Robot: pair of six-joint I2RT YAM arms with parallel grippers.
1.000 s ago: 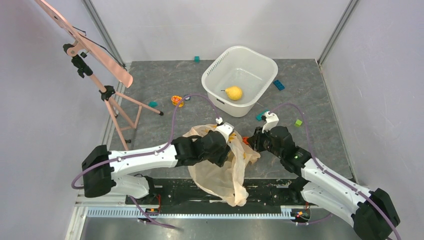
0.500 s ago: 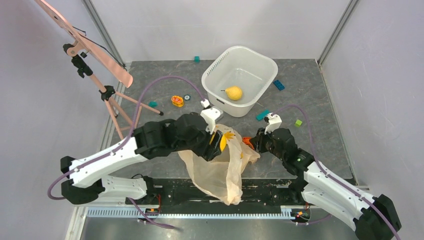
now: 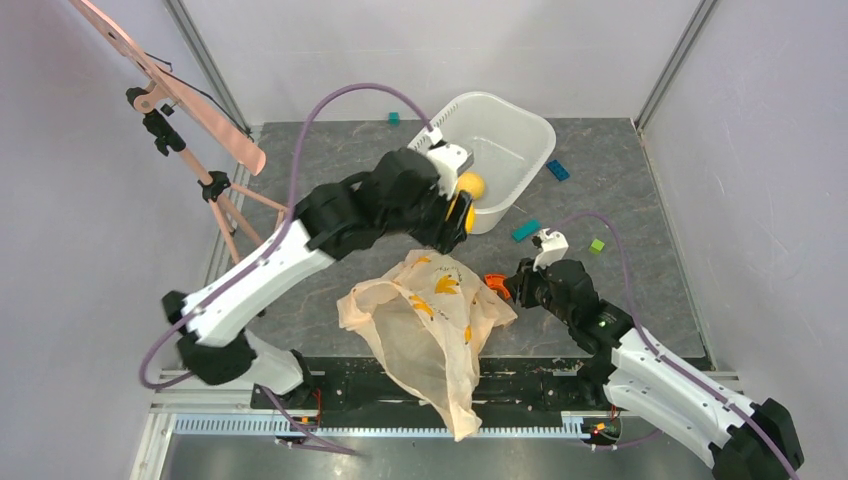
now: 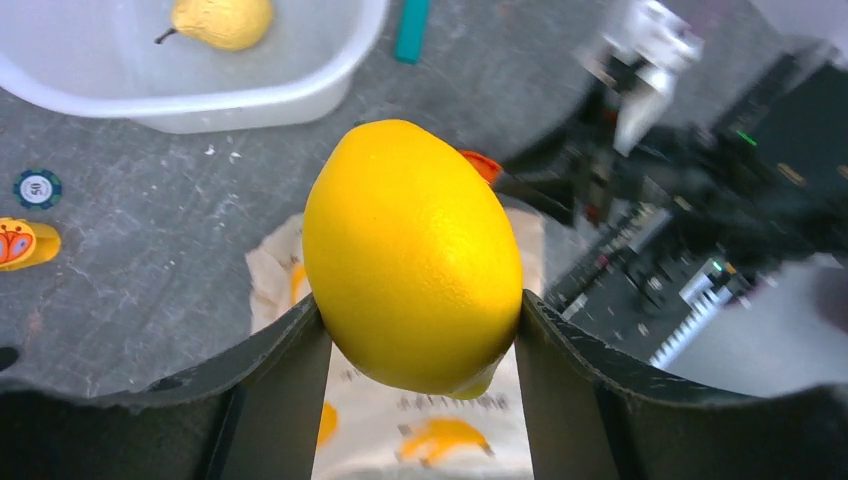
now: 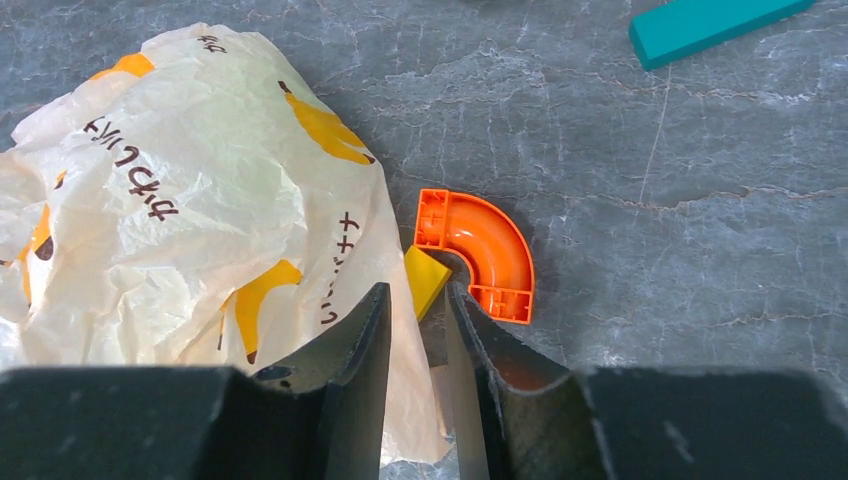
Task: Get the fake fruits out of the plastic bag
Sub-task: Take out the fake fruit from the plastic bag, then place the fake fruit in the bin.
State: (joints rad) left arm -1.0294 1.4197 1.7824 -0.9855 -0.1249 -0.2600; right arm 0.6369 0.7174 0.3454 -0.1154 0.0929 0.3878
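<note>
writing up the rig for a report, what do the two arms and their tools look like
Both the left arm and right arm have white links with black joints and a purple cable looping along each. The left tool and right tool have dark, tapered fingers; a green light glows on the right arm.

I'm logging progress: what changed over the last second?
The left gripper, shut on a yellow fake fruit, lifted out of the plastic bag and swung away toward the white tub. The bag sagged flatter. Unchanged: the right gripper at the bag's edge, the yellow pear in the tub.
</note>
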